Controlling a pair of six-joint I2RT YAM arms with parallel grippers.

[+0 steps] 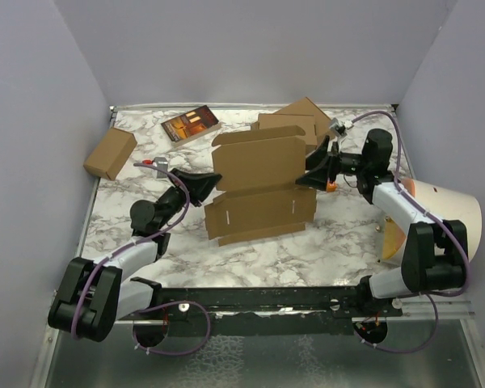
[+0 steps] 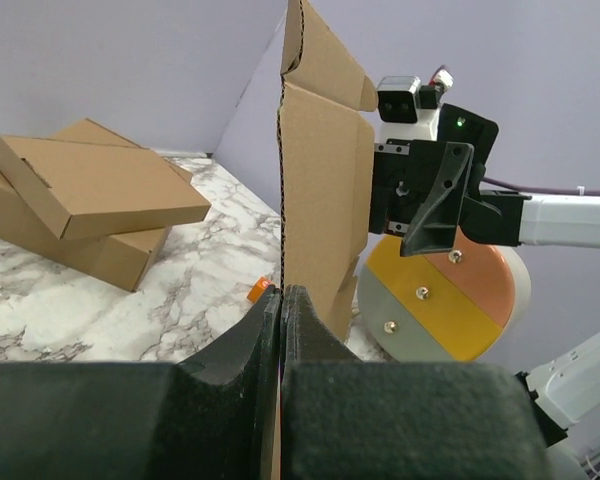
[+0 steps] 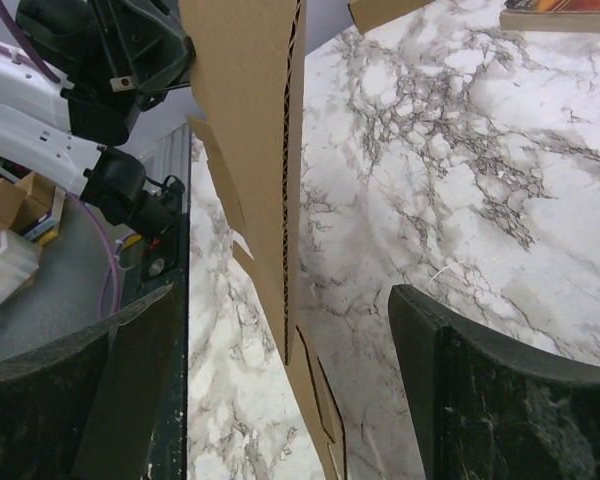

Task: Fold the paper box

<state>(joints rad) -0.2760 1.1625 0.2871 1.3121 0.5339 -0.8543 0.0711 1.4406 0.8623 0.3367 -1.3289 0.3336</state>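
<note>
The paper box (image 1: 259,184) is a brown cardboard sheet with flaps and slits at the middle of the table, its far panel tilted up off the marble. My left gripper (image 1: 206,184) is shut on the sheet's left edge; in the left wrist view the jaws (image 2: 281,295) pinch the cardboard (image 2: 320,180), which rises upright from them. My right gripper (image 1: 317,166) is open at the sheet's right edge. In the right wrist view the cardboard edge (image 3: 270,150) stands between the wide-apart fingers (image 3: 480,380), with a gap on each side.
Two ready-folded brown boxes (image 1: 295,121) are stacked at the back right. A small carton (image 1: 110,153) sits at the far left and a book (image 1: 191,124) at the back. A big white drum lies at the right edge. A small orange piece (image 2: 260,291) lies by the sheet.
</note>
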